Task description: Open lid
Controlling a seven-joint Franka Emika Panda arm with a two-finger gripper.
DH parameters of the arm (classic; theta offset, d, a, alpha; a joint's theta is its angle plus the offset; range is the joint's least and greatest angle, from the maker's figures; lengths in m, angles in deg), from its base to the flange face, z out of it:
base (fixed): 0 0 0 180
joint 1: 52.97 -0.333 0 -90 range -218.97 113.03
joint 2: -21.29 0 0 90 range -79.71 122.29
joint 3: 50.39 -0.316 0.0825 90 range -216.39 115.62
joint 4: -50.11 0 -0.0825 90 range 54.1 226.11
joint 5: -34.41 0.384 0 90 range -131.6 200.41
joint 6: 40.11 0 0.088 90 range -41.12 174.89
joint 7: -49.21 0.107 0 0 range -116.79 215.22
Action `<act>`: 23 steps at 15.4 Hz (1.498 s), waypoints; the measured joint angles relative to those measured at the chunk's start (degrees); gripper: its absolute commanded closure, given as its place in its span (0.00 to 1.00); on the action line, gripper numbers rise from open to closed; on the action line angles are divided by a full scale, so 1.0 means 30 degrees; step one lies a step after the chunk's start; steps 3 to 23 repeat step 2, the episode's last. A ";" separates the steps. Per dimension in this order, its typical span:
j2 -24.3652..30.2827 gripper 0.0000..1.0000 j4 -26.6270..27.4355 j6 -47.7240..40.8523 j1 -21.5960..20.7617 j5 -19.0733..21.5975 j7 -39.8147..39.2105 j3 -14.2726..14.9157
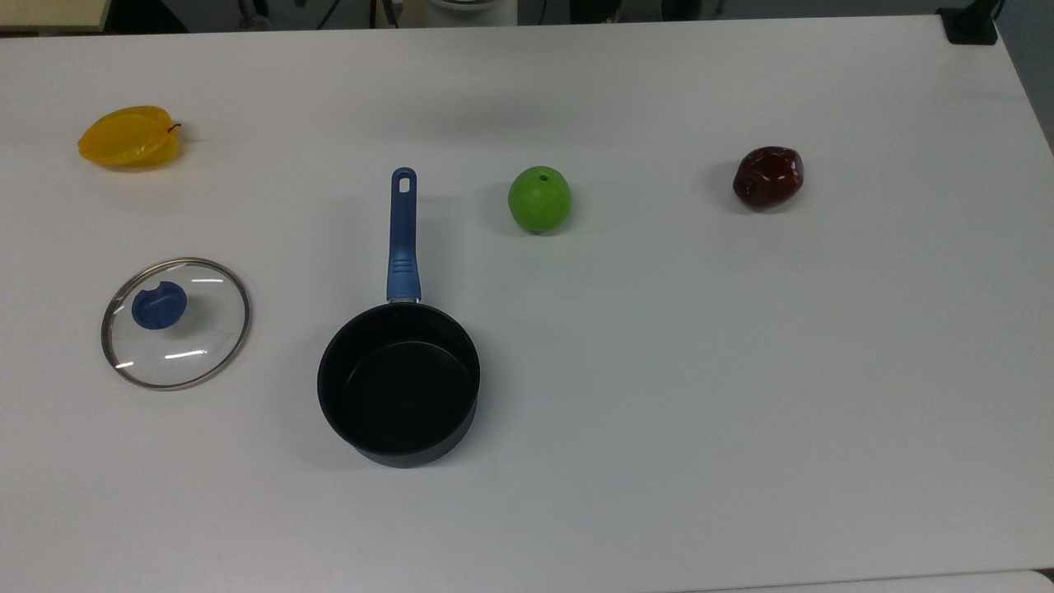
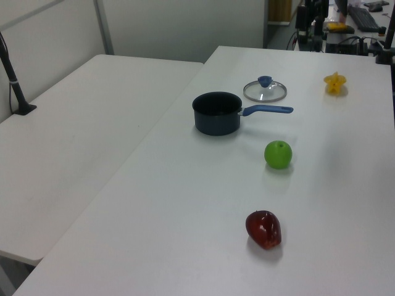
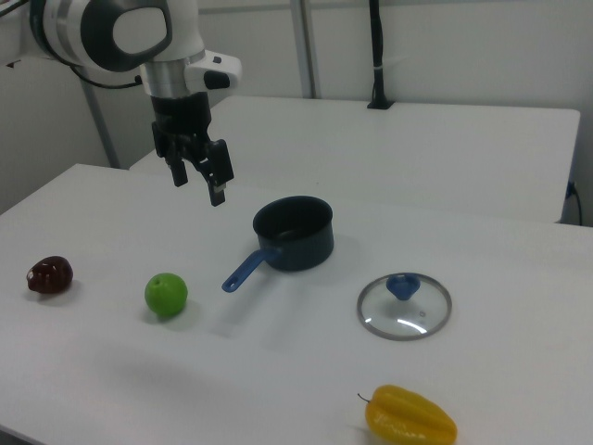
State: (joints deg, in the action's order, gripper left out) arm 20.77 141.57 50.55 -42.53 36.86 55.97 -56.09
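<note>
While the gripper (image 3: 198, 178) hangs up in the air in the right view, its two fingers are spread apart and hold nothing. It points down at the white table (image 3: 296, 371) from high above.

The lid (image 3: 405, 305) is off the pot. It lies flat on the table, well away from the gripper, to the right of it and lower in the right view. It is round clear glass with a metal rim and a blue knob (image 3: 403, 285). In the top view the lid (image 1: 175, 323) sits apart from the black saucepan (image 1: 398, 383), on the top view's left of it, not touching it.

The saucepan (image 3: 294, 233) is open, with nothing inside. It stands just below and to the right of the gripper in the right view. Its long blue handle (image 3: 246, 269) points toward the right view's lower left, under the gripper.

A green apple (image 3: 166, 294) sits below the gripper in the right view. A dark red fruit (image 3: 49, 274) lies far off to the right view's left of the gripper. A yellow star fruit (image 3: 410, 417) lies near the bottom edge of the right view, past the lid.
</note>
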 measured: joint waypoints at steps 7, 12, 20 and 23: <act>0.0000 0.00 0.0000 0.0000 0.0027 0.0000 -0.0296 0.0076; 0.0000 0.00 0.0000 0.0000 0.0027 0.0000 -0.0296 0.0076; 0.0000 0.00 0.0000 0.0000 0.0027 0.0000 -0.0296 0.0076; 0.0000 0.00 0.0000 0.0000 0.0027 0.0000 -0.0296 0.0076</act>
